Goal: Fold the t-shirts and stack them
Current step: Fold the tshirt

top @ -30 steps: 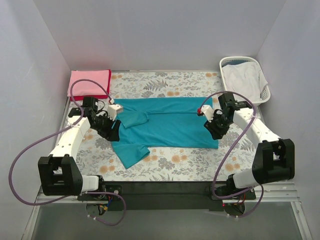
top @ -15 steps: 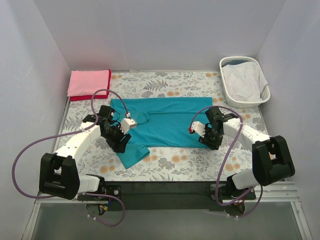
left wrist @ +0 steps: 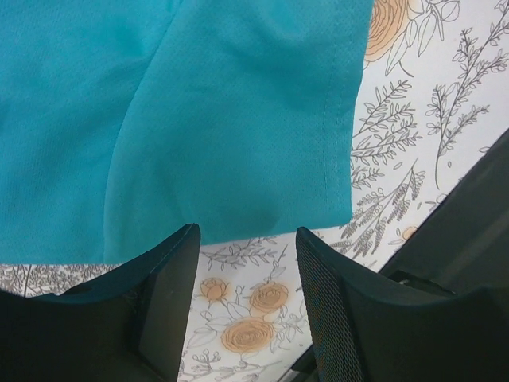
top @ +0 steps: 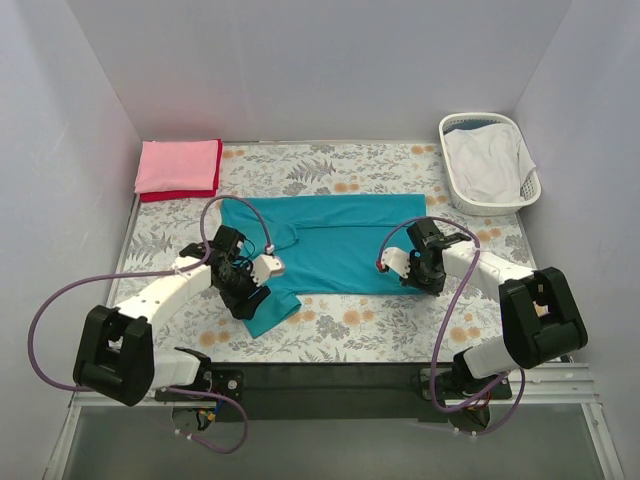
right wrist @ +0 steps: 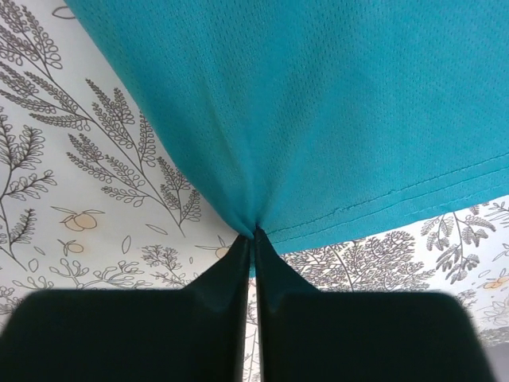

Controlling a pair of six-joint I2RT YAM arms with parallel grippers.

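The teal-blue t-shirt (top: 335,245) lies spread flat across the middle of the floral table. My right gripper (top: 427,277) is shut on its near right hem corner (right wrist: 253,231), and the cloth bunches into the fingertips. My left gripper (top: 243,297) is open and empty, low over the tablecloth. It sits just off the edge of the shirt's near left sleeve (left wrist: 238,143). The light pink t-shirt (top: 178,163) lies folded on the red one (top: 178,195) at the back left corner.
A white slatted laundry basket (top: 525,150) with white cloth in it stands at the back right. White walls close in the table on three sides. The black front edge of the table (left wrist: 469,215) shows beside the left gripper.
Both arms have swung inward and nearer. My left gripper moved nearer along the sleeve. My right gripper moved slightly nearer at the shirt's near right corner, which shifted slightly left.
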